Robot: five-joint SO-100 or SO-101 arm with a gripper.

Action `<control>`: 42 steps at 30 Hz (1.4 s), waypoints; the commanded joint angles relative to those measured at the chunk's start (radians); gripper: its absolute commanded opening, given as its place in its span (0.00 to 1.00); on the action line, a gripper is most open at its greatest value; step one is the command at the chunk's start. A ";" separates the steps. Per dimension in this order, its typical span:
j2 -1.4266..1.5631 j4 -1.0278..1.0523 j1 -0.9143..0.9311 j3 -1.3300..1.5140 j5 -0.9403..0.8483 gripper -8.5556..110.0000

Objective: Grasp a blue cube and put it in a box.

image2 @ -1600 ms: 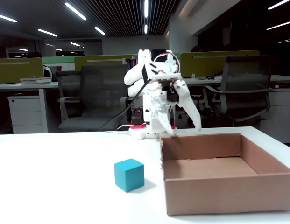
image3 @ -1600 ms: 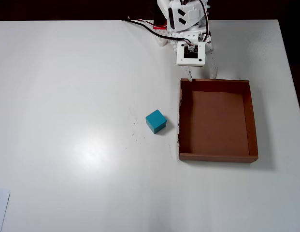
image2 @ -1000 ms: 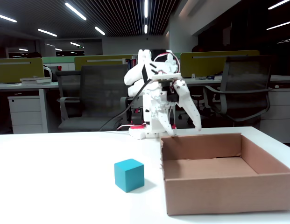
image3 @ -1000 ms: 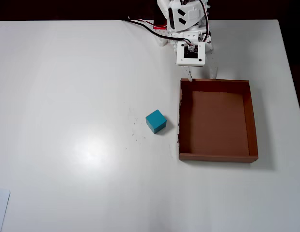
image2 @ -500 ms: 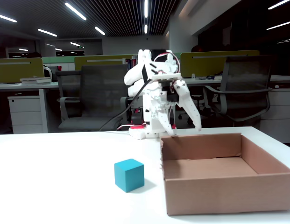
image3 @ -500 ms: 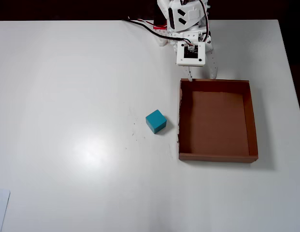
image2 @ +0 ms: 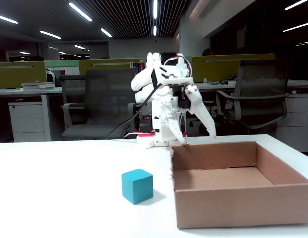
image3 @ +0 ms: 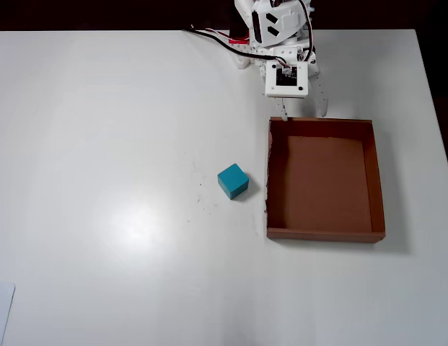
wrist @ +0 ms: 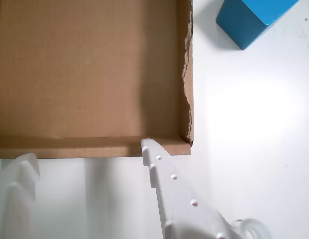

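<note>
Cube-wise, the blue cube [image3: 233,181] sat flat on the white table [image3: 108,144], turned a bit so its corners pointed roughly along the table edges in the overhead view. It had no long axis, being equal-sided with plain matte teal faces. It was just beside the box [image3: 375,180], off its left wall in that view, not touching. The box was a shallow open tray of brown cardboard with low walls, nothing inside it, slightly longer along the line running away from the arm, and its wall nearest the cube had a ragged torn edge in the wrist view [wrist: 186,74]. The gripper [image3: 303,112] hung at the box's far rim next to the arm base, white plastic fingers [wrist: 164,179] spread apart, holding nothing, well away from the cube.
</note>
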 commanded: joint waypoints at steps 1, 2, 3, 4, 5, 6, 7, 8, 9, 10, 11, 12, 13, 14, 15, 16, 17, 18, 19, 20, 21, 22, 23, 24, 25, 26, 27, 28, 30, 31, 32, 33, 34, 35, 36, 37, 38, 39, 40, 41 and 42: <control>-0.011 0.002 -0.008 -0.005 -0.008 0.29; -0.011 0.002 -0.011 -0.005 -0.008 0.28; -0.011 0.002 -0.011 -0.005 -0.008 0.28; -0.011 0.002 -0.011 -0.005 -0.008 0.28; -0.011 0.008 -0.011 -0.005 -0.008 0.28; -0.011 0.012 -0.011 -0.005 -0.008 0.27; -0.011 0.017 -0.011 -0.005 -0.009 0.27; -0.011 0.018 -0.014 -0.005 -0.009 0.27; -0.011 0.018 -0.015 -0.005 -0.009 0.27; -0.011 0.014 -0.017 -0.005 -0.002 0.27; -0.011 0.006 -0.009 -0.005 0.000 0.27; -0.011 -0.006 0.000 -0.008 0.000 0.27; -0.015 -0.021 0.018 -0.020 0.002 0.26; -0.028 -0.031 0.031 -0.035 0.008 0.26; -0.044 -0.040 0.044 -0.054 0.017 0.26; -0.067 -0.051 0.057 -0.075 0.026 0.25; -0.100 -0.063 0.072 -0.106 0.035 0.25; -0.133 -0.075 0.084 -0.135 0.044 0.25; -0.173 -0.087 0.098 -0.172 0.060 0.25; -0.218 -0.092 0.110 -0.212 0.072 0.25; -0.267 -0.095 0.121 -0.258 0.084 0.25; -0.322 -0.094 0.132 -0.307 0.104 0.25; -0.377 -0.089 0.144 -0.357 0.120 0.25; -0.433 -0.086 0.153 -0.410 0.141 0.26; -0.492 -0.081 0.164 -0.463 0.155 0.26; -0.549 -0.075 0.173 -0.515 0.176 0.26; -0.603 -0.067 0.183 -0.569 0.199 0.26; -0.655 -0.060 0.192 -0.621 0.221 0.26; -0.747 -0.038 0.209 -0.721 0.259 0.26; -0.785 -0.032 0.218 -0.764 0.281 0.26; -0.819 -0.028 0.227 -0.799 0.301 0.26; -0.851 -0.023 0.235 -0.833 0.318 0.26; -0.882 -0.017 0.245 -0.865 0.331 0.26; -0.913 -0.009 0.256 -0.896 0.344 0.26; -0.943 0.000 0.265 -0.925 0.354 0.26; -0.969 0.005 0.278 -0.951 0.360 0.26; -0.996 0.008 0.291 -0.974 0.367 0.26; -1.022 0.011 0.305 -0.996 0.370 0.26; -1.045 0.012 0.318 -1.014 0.371 0.26; -1.066 0.011 0.333 -1.029 0.373 0.26; -1.089 0.011 0.347 -1.043 0.373 0.26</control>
